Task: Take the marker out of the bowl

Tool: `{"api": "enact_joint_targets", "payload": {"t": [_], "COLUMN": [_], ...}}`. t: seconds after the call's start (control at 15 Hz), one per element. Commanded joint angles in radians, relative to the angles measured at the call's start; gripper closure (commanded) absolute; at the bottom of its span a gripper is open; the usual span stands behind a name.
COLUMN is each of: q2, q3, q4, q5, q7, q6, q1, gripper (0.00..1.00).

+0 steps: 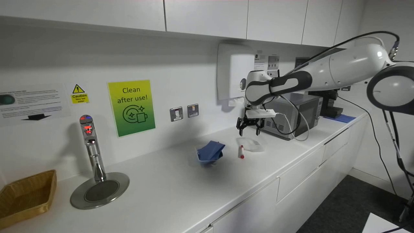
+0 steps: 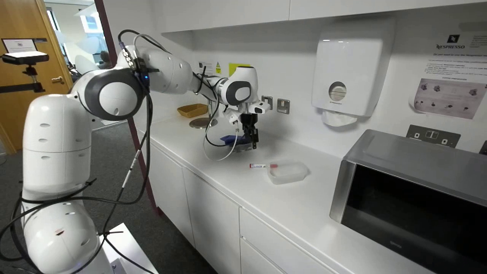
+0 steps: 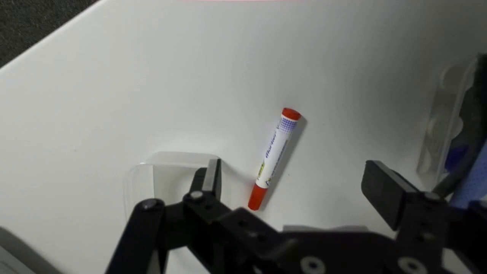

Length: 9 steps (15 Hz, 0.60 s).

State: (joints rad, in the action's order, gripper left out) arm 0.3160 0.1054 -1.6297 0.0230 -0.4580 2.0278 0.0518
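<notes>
The marker (image 3: 274, 152) is white with red ends and lies on the white counter outside the bowl. It also shows in both exterior views (image 1: 242, 152) (image 2: 261, 166). The translucent bowl (image 3: 179, 158) sits beside it, partly hidden by a finger in the wrist view. The bowl shows in both exterior views (image 1: 254, 145) (image 2: 288, 176). My gripper (image 3: 293, 164) is open and empty. It is above the counter, with the marker's lower red end between the fingers in the wrist view but below them. The gripper also shows in both exterior views (image 1: 249, 132) (image 2: 254, 145).
A clear container (image 1: 204, 161) with blue cloth (image 1: 212, 150) stands near the marker. It shows at the right edge of the wrist view (image 3: 437, 144). A microwave (image 2: 411, 205), a tap (image 1: 93, 152) and a wicker basket (image 1: 29, 194) are on the counter. A towel dispenser (image 2: 352, 68) hangs on the wall.
</notes>
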Motion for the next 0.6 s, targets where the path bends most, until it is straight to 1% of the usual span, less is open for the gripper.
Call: {"api": "enact_joint_targets", "payload": {"t": [0.0, 0.2, 0.4, 0.47, 0.53], "q2": [-0.187, -0.265, -0.317, -0.243, -0.259], "q3": [-0.013, -0.015, -0.015, -0.024, -0.024], "q4": [-0.2, -0.282, -0.34, -0.263, -0.281], "q5": [-0.006, -0.002, 0.004, -0.001, -0.001], "q7": [0.002, 0.011, 0.018, 0.001, 0.002], "q6": [-0.032, -0.043, -0.024, -0.044, -0.044], "q1": [-0.012, -0.027, -0.043, -0.038, -0.043], "gripper": [0.0, 0.0, 0.0, 0.0, 0.0]}}
